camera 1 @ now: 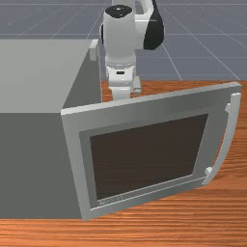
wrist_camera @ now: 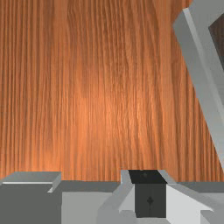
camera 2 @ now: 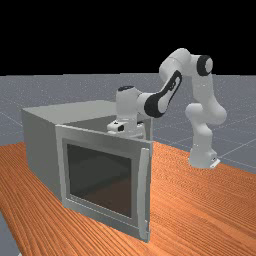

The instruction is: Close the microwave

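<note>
Microwave door open, beside the gripper, inner face toward it; body beside too. Can't tell if fingers are apart or together. Risk: pushing from inside likely swings it wider; rounding the edge too tight may snag. Tiny door lettering, unreadable.

Wood table: lit in a soft orange glow in the wrist view, duller around it
Microwave: paler on top, apparently lit from above
Door window: dim, brownish
Arm: bright white, gently shaded
Backdrop: black in the far view
</note>
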You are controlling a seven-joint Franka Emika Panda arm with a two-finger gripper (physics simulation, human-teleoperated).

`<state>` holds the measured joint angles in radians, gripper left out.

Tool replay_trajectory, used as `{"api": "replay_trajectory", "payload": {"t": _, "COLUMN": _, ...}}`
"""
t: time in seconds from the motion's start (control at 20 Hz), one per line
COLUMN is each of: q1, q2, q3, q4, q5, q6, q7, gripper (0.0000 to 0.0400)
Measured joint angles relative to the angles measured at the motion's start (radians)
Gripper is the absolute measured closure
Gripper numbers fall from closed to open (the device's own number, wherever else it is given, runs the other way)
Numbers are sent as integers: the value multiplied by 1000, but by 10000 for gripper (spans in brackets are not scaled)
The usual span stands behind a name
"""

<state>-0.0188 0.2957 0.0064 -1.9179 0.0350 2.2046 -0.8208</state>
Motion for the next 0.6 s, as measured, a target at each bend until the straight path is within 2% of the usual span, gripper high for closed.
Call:
{"api": "replay_trajectory", "payload": {"t": 0.35, "q1": 11, "q2": -71, "q3": -7, "q4": 81, "q5": -44, "q6": -147, "q7": 34, "gripper": 400}}
{"api": "replay_trajectory", "payload": {"t": 0.4, "q1": 6, "q2": -93, "q3": -5, "q4": 69, "q5": -22, "q6": -131, "q7": 19, "gripper": 400}}
{"api": "replay_trajectory", "payload": {"t": 0.6, "q1": 6, "q2": -122, "q3": -5, "q4": 126, "q5": -22, "q6": -208, "q7": 20, "gripper": 400}}
